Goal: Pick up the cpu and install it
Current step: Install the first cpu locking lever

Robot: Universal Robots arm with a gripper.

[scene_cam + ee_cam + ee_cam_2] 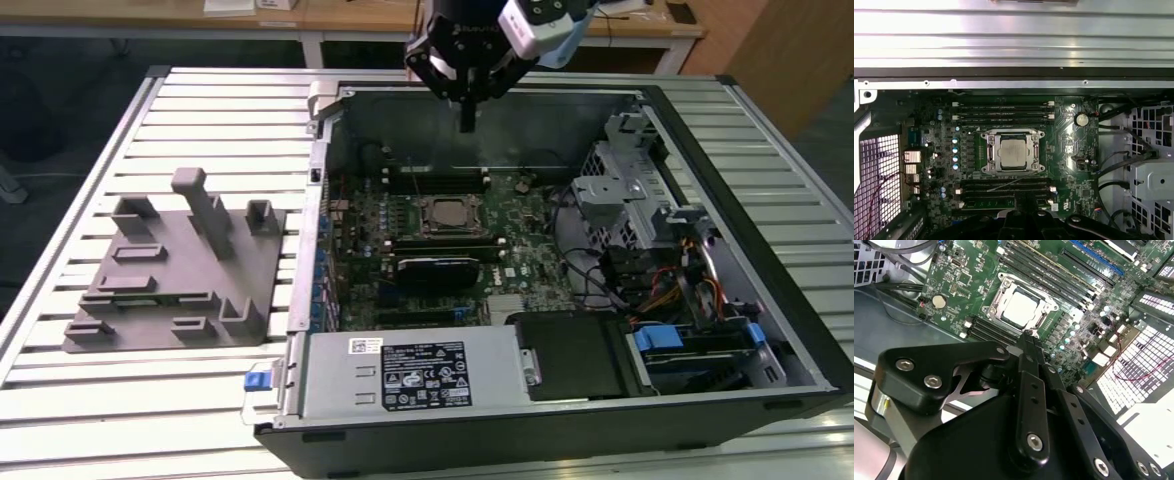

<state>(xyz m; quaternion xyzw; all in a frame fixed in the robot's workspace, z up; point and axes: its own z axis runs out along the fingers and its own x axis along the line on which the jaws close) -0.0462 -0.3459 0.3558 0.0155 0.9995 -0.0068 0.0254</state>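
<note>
Cpu [1012,150] sits flat in socket [989,151] on motherboard [1074,175], so placement looks done; end effector [466,122] hangs clear above, pinched narrow, gripping nothing

The cpu [1013,151] lies in the motherboard socket [989,155].

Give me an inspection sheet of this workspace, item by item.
Surface: slatted metal table, carrying an open computer case.
Job's things: cpu lying in the motherboard socket, nothing gripping it.
Clutter: grey fixture on the table, at the exterior view's left of the case.
Grippers: gripper shut, empty, hanging above the case, apart from the cpu.
Cables: black and coloured wires inside the case, exterior view's right.
Surroundings: wooden desk behind the table.
</note>
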